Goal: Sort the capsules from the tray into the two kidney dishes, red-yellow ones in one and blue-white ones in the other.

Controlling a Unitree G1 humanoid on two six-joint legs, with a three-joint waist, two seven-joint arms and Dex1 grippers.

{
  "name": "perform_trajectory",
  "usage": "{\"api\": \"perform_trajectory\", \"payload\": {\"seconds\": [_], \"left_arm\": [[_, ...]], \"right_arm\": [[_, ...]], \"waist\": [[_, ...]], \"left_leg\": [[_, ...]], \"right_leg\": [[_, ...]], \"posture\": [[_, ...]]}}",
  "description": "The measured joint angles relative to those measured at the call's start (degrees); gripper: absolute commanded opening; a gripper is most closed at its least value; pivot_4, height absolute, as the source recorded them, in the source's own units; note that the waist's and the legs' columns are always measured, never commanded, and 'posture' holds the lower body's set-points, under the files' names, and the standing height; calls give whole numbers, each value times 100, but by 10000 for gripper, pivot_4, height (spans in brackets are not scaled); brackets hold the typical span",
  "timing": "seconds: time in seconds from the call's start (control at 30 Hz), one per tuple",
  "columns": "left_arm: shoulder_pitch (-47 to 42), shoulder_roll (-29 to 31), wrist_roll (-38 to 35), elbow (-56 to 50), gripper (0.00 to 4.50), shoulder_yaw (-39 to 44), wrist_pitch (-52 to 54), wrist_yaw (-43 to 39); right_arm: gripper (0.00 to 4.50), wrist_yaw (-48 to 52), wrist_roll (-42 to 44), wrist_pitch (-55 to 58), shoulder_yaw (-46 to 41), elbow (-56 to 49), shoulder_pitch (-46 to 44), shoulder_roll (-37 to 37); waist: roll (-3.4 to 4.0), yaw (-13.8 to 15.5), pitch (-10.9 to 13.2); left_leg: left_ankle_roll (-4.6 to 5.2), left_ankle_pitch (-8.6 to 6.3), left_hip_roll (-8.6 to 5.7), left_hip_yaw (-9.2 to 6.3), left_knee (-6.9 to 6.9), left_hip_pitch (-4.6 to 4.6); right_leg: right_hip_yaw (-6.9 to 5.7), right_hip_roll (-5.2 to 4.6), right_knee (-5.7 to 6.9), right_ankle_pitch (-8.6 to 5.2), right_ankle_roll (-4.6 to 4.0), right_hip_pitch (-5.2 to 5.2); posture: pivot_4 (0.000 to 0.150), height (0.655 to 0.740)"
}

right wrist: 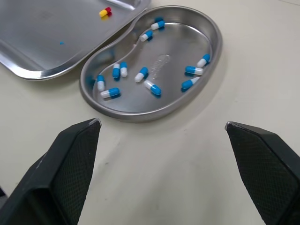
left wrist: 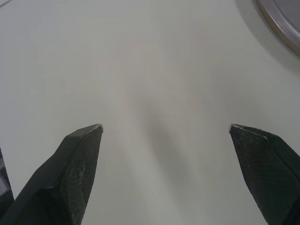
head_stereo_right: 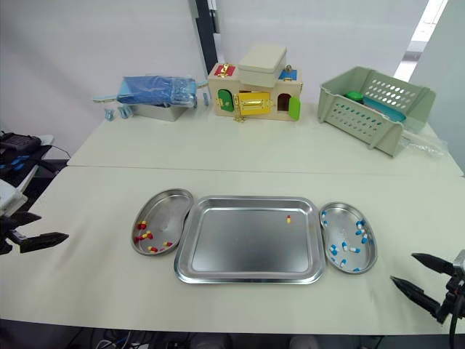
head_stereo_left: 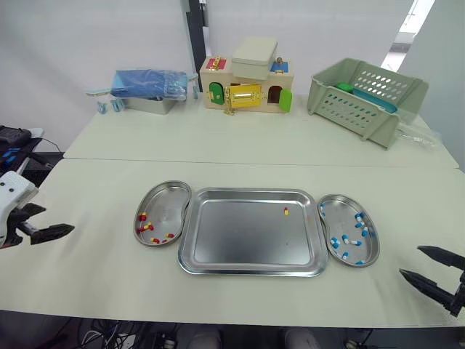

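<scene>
A steel tray (head_stereo_left: pixel 218 247) lies mid-table with one red-yellow capsule (head_stereo_left: pixel 285 211) near its far right corner, also the red-yellow capsule (right wrist: pixel 105 11) in the right wrist view. Touching the tray's left side, a kidney dish (head_stereo_left: pixel 171 200) holds several red-yellow capsules (head_stereo_left: pixel 146 227). The kidney dish (head_stereo_left: pixel 372 254) on the right holds several blue-white capsules (right wrist: pixel 149 87). My left gripper (head_stereo_left: pixel 49 224) hovers open over bare table, well left of the left dish. My right gripper (head_stereo_left: pixel 430 266) stands open near the front edge, right of the blue-white dish.
At the table's far side stand a metal box with blue packets (head_stereo_left: pixel 149 89), a wooden toy house (head_stereo_left: pixel 247 83) and a green plastic basket (head_stereo_left: pixel 367 91). A seam crosses the table (head_stereo_left: pixel 254 163) behind the tray.
</scene>
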Motion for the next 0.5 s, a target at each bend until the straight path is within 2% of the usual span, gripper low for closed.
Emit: {"api": "perform_trajectory", "payload": {"seconds": [0.17,0.5], "left_arm": [[136,-110,-25,-55,44650,209,-7,20],[280,-312,-110,-264,44650,359,23,36]], "right_arm": [[45000,114,-233,4,18,245,-430,-80],[45000,220,-408,130,39,124,-465,3]], "waist": [[0,-29,0],[1,-32,0]], "left_leg": [[0,0,0,0,0,1],[0,0,1,1,0,1]], "right_leg": [[1,0,2,0,0,-1],[1,0,2,0,0,-1]], "posture": [[1500,7400],[1500,7400]]}}
